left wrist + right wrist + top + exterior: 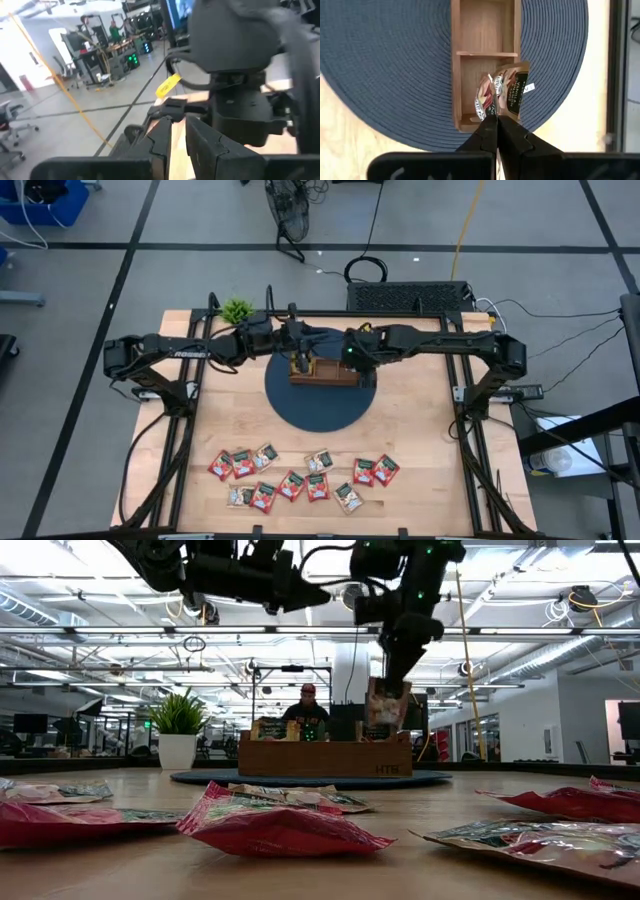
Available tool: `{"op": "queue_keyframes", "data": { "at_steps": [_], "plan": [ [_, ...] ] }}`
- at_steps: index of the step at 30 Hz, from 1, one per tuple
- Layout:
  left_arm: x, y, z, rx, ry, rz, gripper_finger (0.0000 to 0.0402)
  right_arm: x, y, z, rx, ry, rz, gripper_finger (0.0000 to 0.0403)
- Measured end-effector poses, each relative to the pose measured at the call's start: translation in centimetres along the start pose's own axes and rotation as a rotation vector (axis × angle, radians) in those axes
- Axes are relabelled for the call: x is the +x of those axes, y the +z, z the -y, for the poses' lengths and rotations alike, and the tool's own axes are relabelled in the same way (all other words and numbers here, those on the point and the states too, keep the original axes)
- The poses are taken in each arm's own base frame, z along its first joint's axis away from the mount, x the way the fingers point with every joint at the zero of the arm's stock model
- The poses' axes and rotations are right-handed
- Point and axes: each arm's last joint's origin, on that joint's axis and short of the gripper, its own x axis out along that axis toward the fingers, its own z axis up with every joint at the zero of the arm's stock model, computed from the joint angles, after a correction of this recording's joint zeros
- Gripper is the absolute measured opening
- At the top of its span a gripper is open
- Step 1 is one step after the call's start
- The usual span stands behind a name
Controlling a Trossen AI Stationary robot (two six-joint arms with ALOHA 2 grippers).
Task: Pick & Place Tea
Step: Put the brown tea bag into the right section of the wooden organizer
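My right gripper (496, 122) hangs over the right end of the brown wooden tray (322, 370), shut on a tea sachet (387, 700) with a brown and dark label. A white-and-red sachet (485, 102) shows right beside it; I cannot tell whether it is held too or stands in the tray. More sachets (272, 728) stand in the tray's compartments. Several tea sachets (300, 480) lie flat on the near part of the table. My left gripper (318, 592) is high above the tray, pointing level at the right arm, its fingers (160, 140) a little apart with nothing between them. My right gripper pinches the sachet's top edge (502, 112) between its two fingertips, coming from above and slanting steeply down. The sachet hangs below the fingers, slightly tilted, over the tray's end compartment (470, 117). In the low view its lower edge sits just above the tray's rim.
The tray stands on a round dark blue mat (320, 405) at the table's middle. A small green plant (236, 310) stands at the far left. Both arms crowd the space above the tray. A person shows in the room beyond the table.
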Motion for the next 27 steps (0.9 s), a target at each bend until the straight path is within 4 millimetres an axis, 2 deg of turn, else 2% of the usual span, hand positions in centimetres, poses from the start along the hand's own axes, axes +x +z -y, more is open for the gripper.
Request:
{"op": "queue_keyframes", "data": {
  "at_steps": [5, 14, 27],
  "plan": [
    [-0.1, -0.4, -0.4, -0.015, 0.010, -0.034, 0.0062, 1.6, 0.5, -0.1, 0.028, 0.002, -0.009, 0.0000],
    [-0.1, -0.8, -0.8, -0.032, 0.017, -0.066, 0.0062, 1.8, 1.0, 0.0, 0.112, -0.006, 0.035, 0.0000],
    [-0.1, -0.9, -0.7, -0.022, 0.012, -0.073, 0.0063, 3.9, -0.1, -0.6, 0.160, -0.013, 0.040, 0.0000]
  ]
}}
